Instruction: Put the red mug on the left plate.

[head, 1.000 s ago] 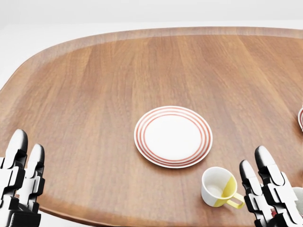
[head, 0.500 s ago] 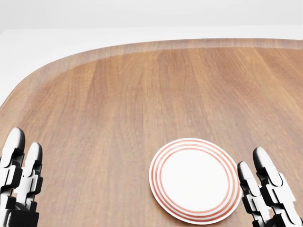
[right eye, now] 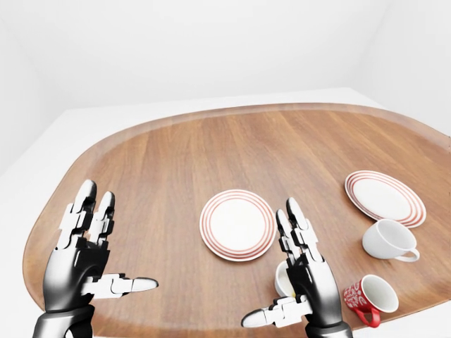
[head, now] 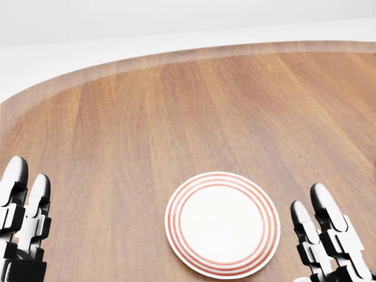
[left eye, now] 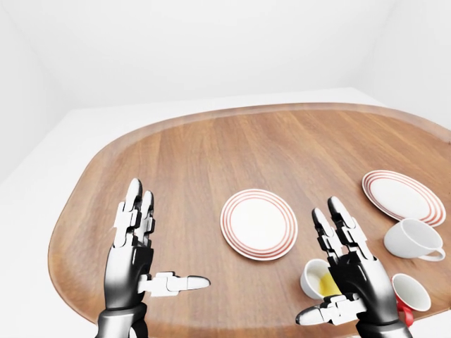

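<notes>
The red mug (right eye: 368, 296) stands upright at the lower right of the right-eye view, near the table's (right eye: 176, 162) near edge, with the white-lined mouth turned up and its handle pointing down toward the bottom edge. The left plate (right eye: 237, 224), ringed in red, sits near the table's middle, well apart from the mug, with the right hand (right eye: 306, 278) between them. Both hands hover above the wood with fingers close together and thumbs turned inward, holding nothing; the left hand (right eye: 83, 253) is over the left part of the table. A yellow-lined cup (left eye: 318, 279) is partly hidden behind the right hand. A white cup (right eye: 387, 240) and a second plate (right eye: 385, 197) lie further right. Since half a second ago the head camera has shifted, so the left plate appears slightly further left in the head view
</notes>
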`<state>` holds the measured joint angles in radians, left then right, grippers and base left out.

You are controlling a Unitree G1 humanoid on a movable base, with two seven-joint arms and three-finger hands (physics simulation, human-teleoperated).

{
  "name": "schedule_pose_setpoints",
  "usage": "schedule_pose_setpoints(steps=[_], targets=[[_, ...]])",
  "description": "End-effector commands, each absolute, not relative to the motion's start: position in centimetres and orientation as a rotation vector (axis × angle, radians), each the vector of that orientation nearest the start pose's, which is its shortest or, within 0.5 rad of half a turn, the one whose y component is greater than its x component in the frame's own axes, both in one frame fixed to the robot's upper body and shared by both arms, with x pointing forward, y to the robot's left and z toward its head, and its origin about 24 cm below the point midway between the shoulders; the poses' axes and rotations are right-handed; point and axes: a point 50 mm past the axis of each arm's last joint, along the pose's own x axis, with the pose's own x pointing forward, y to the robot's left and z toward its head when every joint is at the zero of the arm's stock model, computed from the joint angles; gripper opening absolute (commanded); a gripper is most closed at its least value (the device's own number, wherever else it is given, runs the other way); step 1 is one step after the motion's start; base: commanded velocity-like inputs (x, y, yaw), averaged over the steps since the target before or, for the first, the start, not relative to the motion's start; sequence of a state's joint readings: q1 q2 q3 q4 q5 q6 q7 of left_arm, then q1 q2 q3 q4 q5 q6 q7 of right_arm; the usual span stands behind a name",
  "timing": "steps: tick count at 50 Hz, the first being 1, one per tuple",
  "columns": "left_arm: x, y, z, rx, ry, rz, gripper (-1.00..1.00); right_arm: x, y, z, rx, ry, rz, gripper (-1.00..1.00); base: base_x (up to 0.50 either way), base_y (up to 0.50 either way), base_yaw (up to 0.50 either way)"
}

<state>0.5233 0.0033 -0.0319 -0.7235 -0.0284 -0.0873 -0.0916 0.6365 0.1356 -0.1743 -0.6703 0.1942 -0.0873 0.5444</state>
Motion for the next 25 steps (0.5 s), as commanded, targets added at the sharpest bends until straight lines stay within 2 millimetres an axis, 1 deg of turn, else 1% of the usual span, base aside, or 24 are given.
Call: schedule_pose_setpoints(steps=[1,17,19,20,23,25], targets=[[14.9,16.3,11.8,0.025,-0.306,0.01,1.0,12.4,-18.0,9.3,0.068,-0.196,0.162,1.0,0.49,-0.11,0.0],[14.9,15.9,11.2,0.025,-0.276,0.009,1.0,12.5,-18.0,9.7,0.042,-0.205,0.153,1.0,0.49,-0.1,0.0],[14.9,15.9,11.2,0.025,-0.275,0.009,1.0,12.4,-18.0,9.7,0.04,-0.205,0.154,1.0,0.29,0.04,0.0],[14.9,15.9,11.1,0.026,-0.274,0.009,1.0,12.5,-18.4,9.2,-0.036,-0.155,0.077,1.0,0.0,0.0,0.0],[15.0,15.9,11.1,0.026,-0.274,0.013,1.0,13.0,-18.6,8.0,-0.081,-0.097,0.056,1.0,0.0,0.0,0.0],[15.0,15.9,11.1,0.028,-0.273,0.014,1.0,13.4,-18.6,6.6,-0.215,-0.002,0.023,1.0,0.0,0.0,0.0]])
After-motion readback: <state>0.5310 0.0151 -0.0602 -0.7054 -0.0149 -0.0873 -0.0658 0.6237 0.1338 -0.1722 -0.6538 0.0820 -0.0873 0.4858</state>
